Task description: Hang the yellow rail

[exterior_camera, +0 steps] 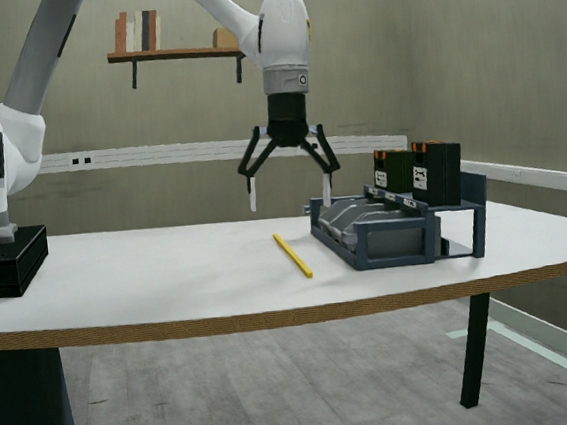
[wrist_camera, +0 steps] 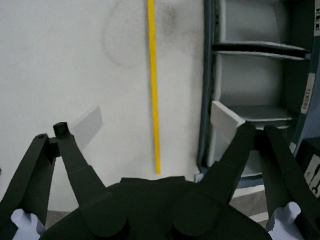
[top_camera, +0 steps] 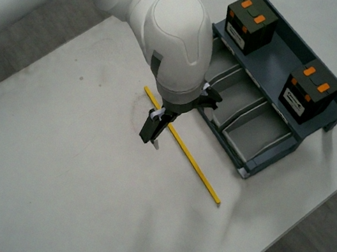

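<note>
The yellow rail (top_camera: 189, 157) lies flat on the white table, parallel to the front of the blue-grey bin rack (top_camera: 253, 113) and a little apart from it. It also shows in the side view (exterior_camera: 292, 255) and in the wrist view (wrist_camera: 154, 76). My gripper (exterior_camera: 289, 199) (top_camera: 182, 120) is open and empty and points straight down. It hangs well above the table, over the rail's far half. The fingers straddle the rail's line in the wrist view (wrist_camera: 154, 134). One small hook (exterior_camera: 305, 208) sticks out at the rack's front far corner. The arm hides part of the rack front in the top view.
The rack (exterior_camera: 378, 226) holds three grey bins (wrist_camera: 256, 60) in front. Two dark boxes with orange tabs (top_camera: 250, 22) (top_camera: 309, 91) stand on its raised back shelf. The robot base (exterior_camera: 3, 258) stands at the table's left. The table runs on well behind the rack.
</note>
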Available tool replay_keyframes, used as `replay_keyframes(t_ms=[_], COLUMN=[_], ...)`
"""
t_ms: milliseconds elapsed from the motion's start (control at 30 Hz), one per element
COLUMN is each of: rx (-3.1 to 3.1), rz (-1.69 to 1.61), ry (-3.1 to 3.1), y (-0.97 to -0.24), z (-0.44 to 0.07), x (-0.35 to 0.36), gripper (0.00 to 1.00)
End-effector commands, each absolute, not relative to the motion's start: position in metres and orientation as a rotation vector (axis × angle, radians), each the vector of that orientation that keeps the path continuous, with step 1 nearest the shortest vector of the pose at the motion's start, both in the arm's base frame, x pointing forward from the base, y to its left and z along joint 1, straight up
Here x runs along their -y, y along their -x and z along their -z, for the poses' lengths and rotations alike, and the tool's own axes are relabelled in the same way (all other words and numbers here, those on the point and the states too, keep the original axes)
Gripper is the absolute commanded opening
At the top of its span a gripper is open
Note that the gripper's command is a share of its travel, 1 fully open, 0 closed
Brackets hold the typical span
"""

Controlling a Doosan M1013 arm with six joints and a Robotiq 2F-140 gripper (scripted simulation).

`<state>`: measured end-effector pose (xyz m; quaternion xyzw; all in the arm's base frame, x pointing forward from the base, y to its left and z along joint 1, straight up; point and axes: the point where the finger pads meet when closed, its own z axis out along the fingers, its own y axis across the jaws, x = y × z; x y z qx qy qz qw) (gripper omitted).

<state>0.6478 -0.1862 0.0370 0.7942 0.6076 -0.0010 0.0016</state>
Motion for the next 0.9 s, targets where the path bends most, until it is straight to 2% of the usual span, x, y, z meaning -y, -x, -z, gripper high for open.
replay_keyframes(t_ms=[0, 867], rx=[-1.908, -1.910], rz=[0.002, -0.001], ry=[-2.493, -2.494], y=[-0.6477, -0.6468], z=[-0.0377, -0.0466], x=[0.1852, 0.1778], gripper=[1.00, 1.00])
